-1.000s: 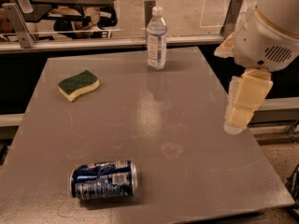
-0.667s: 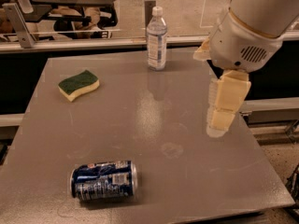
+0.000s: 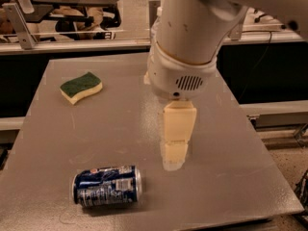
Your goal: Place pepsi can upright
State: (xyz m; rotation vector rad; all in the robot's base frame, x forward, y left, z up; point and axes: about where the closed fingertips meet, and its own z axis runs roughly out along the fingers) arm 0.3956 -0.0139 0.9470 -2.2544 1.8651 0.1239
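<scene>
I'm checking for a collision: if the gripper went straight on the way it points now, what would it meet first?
Probably the bare table. The gripper points down over it, beside the lying pepsi can and apart from it. Its height above the surface is hard to judge.

Work surface and surroundings

We note a grey table (image 3: 240,143) with faint scuffs and a dull sheen across its top. A sponge (image 3: 81,87) lies flat near the far left corner, green scouring side up and yellow foam beneath, clear of the table edges. Behind the far edge a pale ledge (image 3: 72,44) runs across, and an angled metal bracket (image 3: 18,27) stands on it at the left. We see speckled floor (image 3: 288,167) past the right edge. The gripper (image 3: 172,162) hangs over the table's middle, right of the sponge.
</scene>
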